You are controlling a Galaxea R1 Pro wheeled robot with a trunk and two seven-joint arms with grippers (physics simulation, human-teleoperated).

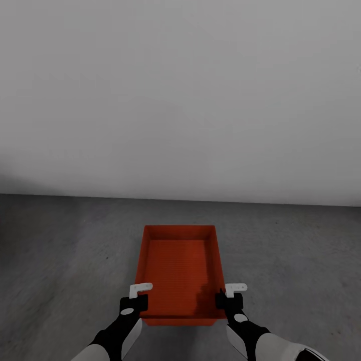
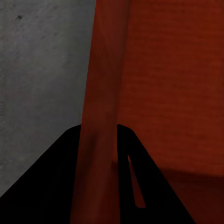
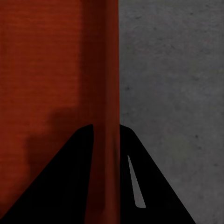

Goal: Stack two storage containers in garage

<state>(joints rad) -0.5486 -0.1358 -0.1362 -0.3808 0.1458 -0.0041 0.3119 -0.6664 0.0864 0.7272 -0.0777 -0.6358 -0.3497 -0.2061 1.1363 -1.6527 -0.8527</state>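
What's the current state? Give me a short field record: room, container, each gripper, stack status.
room: garage, pale grey wall, dark grey concrete floor
container: one orange-red storage container, lidless, empty, long side pointing away from robot
left gripper: shut on container's left wall, one finger each side
right gripper: shut on container's right wall, same way
container on floor or lifted: cannot tell
stack status: not done
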